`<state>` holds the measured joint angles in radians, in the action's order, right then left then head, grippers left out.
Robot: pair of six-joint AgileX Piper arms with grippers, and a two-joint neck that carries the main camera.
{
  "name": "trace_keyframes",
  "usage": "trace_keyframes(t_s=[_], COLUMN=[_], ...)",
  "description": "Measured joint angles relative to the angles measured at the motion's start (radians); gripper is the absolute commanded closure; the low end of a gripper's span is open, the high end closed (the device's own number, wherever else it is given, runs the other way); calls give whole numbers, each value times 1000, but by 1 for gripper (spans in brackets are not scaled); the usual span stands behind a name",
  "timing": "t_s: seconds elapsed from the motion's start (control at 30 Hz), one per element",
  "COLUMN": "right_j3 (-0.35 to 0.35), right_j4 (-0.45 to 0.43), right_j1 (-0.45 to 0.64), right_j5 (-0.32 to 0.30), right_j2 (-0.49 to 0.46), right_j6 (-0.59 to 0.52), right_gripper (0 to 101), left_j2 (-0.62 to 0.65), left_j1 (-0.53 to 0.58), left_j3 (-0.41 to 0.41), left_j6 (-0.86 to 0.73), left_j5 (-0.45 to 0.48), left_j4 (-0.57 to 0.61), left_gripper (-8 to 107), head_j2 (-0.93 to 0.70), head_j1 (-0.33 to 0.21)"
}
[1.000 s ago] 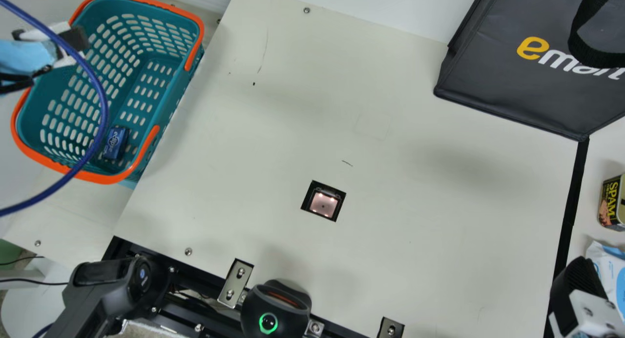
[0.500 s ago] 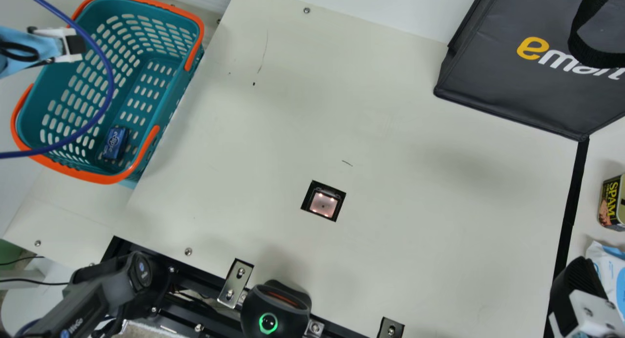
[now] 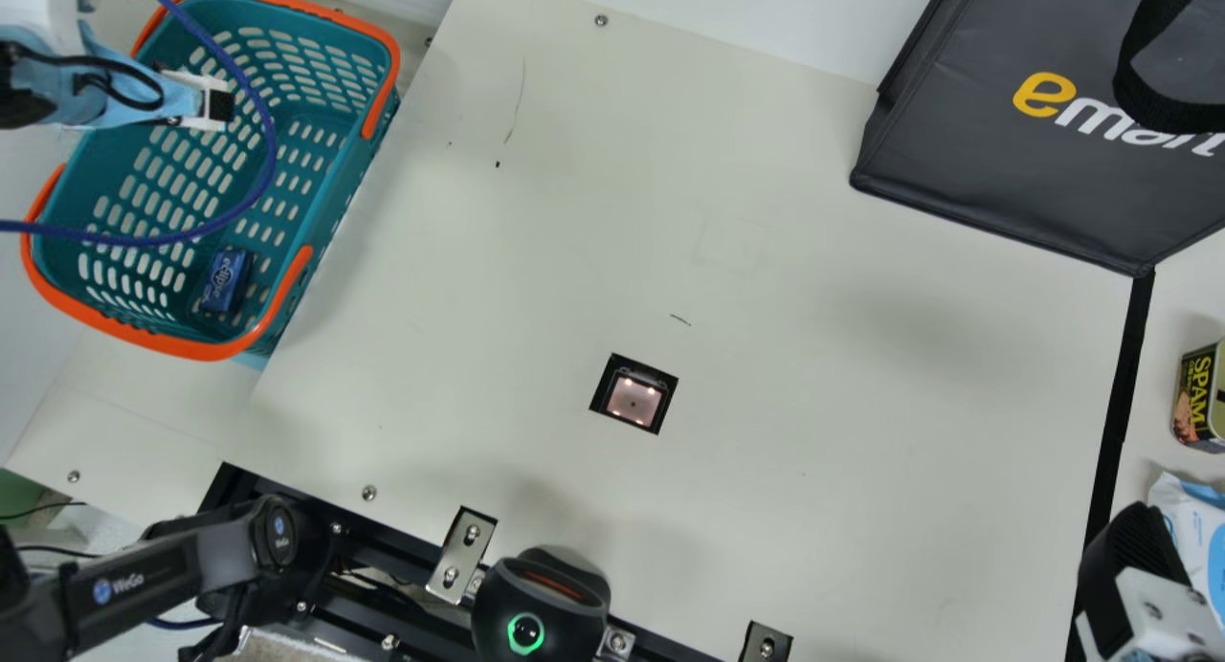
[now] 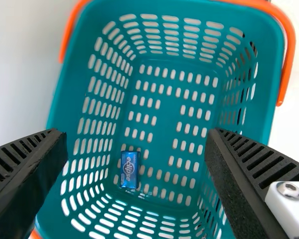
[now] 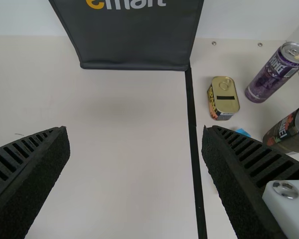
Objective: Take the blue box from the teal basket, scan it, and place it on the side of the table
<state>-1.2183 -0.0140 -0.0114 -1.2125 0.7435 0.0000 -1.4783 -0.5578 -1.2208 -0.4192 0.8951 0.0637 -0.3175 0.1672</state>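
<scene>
My left gripper [image 3: 218,104] is over the far part of the teal basket [image 3: 325,212] at the main view's left. The blue box [image 3: 226,281] lies on the basket floor in the near corner. In the left wrist view, my left gripper [image 4: 135,144] is open above the basket [image 4: 164,119], with the blue box [image 4: 129,169] well below its fingers. The scanner window [image 3: 634,400] is set in the table's middle. At the main view's lower right is my right gripper [image 3: 1134,566]; in the right wrist view, that gripper [image 5: 135,144] stands open with nothing between its fingers.
A dark bag [image 3: 1034,145] stands at the far right. Beyond the black strip [image 3: 1120,413] are a yellow-topped tin [image 3: 1198,394] and a white-and-blue pack [image 3: 1191,528], with a purple can [image 5: 274,74] and a dark can [image 5: 289,130]. A black round device [image 3: 541,600] sits at the near edge.
My left gripper has moved rightward in the main view, farther over the basket, and its blue cable has shifted along. The blue box and my right gripper have stayed put.
</scene>
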Motion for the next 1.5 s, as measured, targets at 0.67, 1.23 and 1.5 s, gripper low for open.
trace_keyframes(t_s=[0.67,1.23,1.5], right_j3=[0,0,0], right_j4=[0,0,0], right_j1=[0,0,0], right_j5=[0,1,1], right_j2=[0,0,0], right_j6=[0,0,0], right_gripper=[6,6,6], left_j2=[-257,-321,-352], left_j1=[-13,-55,-64], left_j3=[-23,58,119], left_j6=[-89,-142,-133], left_j5=[-9,-58,-129], left_j4=[23,44,-1], left_gripper=[9,9,9], head_j2=[-2,-2,0], head_j1=[0,0,0])
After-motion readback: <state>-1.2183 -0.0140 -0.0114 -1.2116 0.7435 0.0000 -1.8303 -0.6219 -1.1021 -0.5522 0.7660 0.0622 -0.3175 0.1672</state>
